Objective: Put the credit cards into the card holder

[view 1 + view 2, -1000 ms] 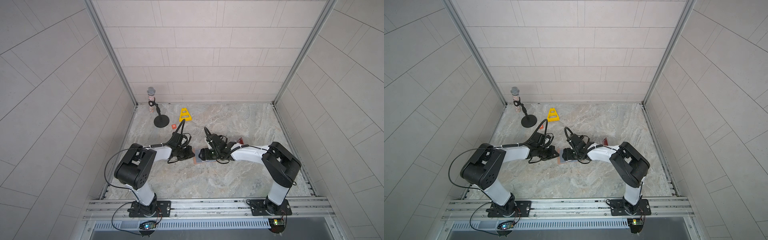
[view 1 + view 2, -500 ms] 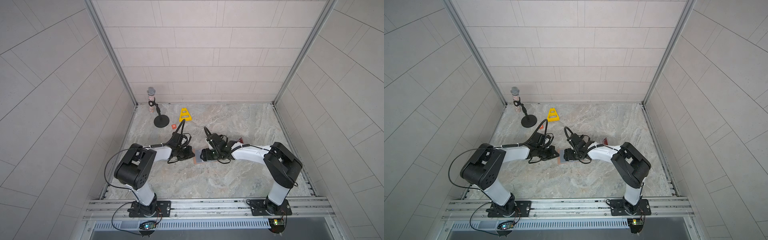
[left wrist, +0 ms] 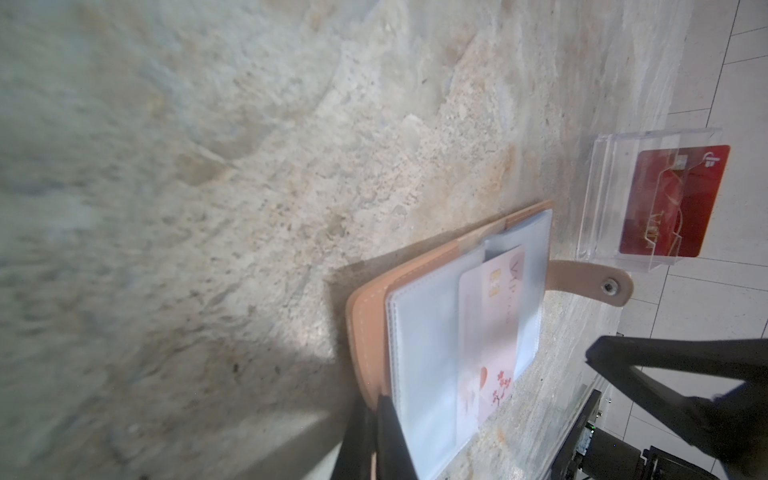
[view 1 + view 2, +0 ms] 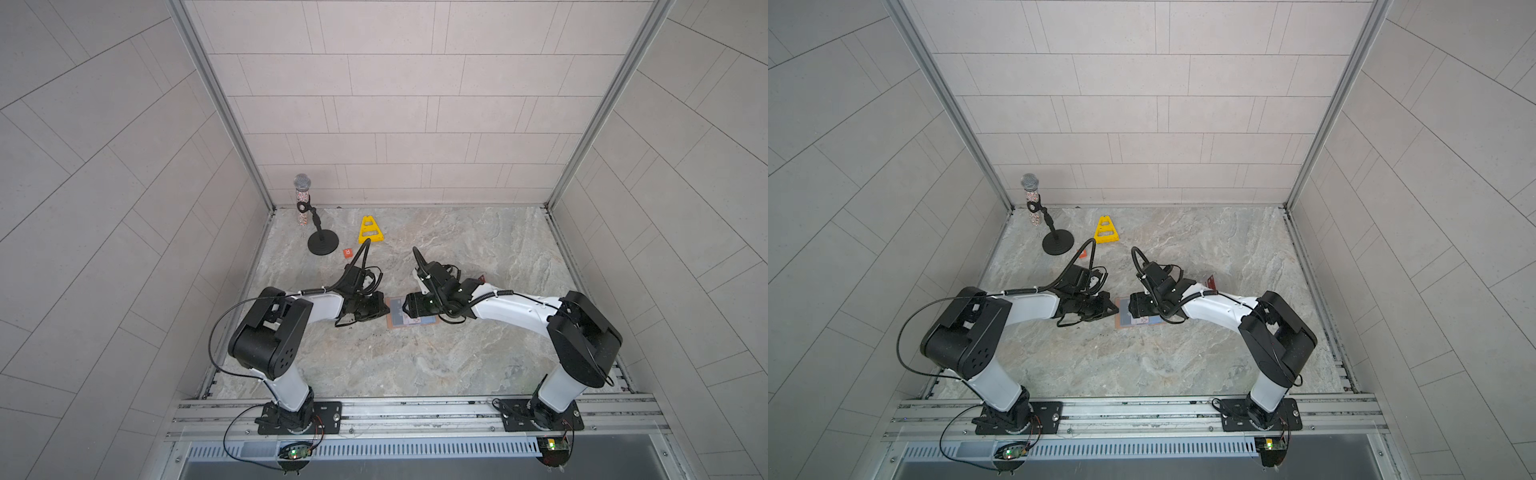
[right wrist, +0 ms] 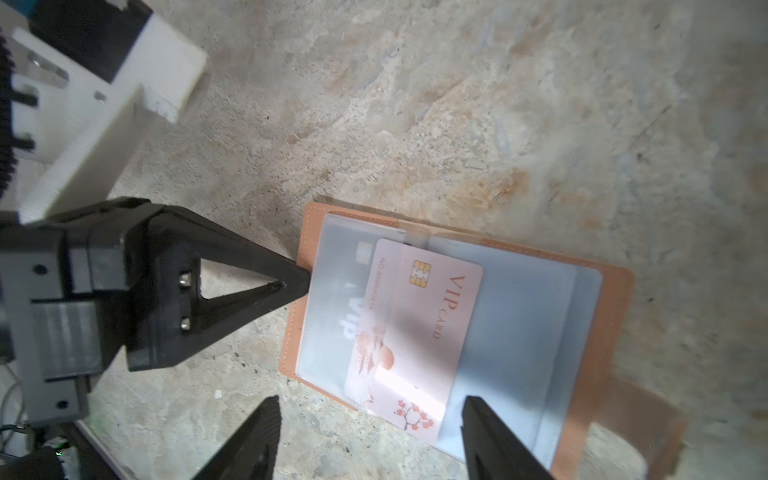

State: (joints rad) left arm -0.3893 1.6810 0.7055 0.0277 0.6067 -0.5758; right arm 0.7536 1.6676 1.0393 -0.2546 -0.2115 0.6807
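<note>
A: What is the surface, and what room is around it?

B: A table [image 4: 478, 257] with a marble pattern in beige and grey. Pale tiled walls [image 4: 395, 104] close it on three sides, with metal posts [image 4: 226, 112] at the far corners. Near the far left corner a microphone [image 4: 302, 195] stands on a round black foot. Close to it, toward the far edge, are a yellow triangular stand [image 4: 370, 230] and a small orange tag [image 4: 347, 252].

A: And the card holder?

B: The card holder [image 5: 598, 316] lies open near the middle of the table, tan cover down and clear sleeves up. A pale pink VIP card [image 5: 424, 332] is partly inside one sleeve, and one end sticks out.

A: The claws?

B: The left gripper [image 5: 297, 284] is closed and its tips touch the holder's edge. Whether it pinches the cover or only presses it, I cannot tell. The right gripper [image 5: 370, 419] is wide open, with one finger on each side of the card's free end.

A: What is hard to see?

B: In both top views the right gripper covers much of the holder. Under a sleeve a second card [image 5: 345, 320] with white "vip" letters shows only dimly. A red card [image 3: 673, 199] stands in a clear box [image 3: 602, 199], and in the top views this box is almost hidden behind the right arm [image 4: 511, 309]. In the right wrist view the snap tab [image 5: 636, 415] is blurred.
</note>
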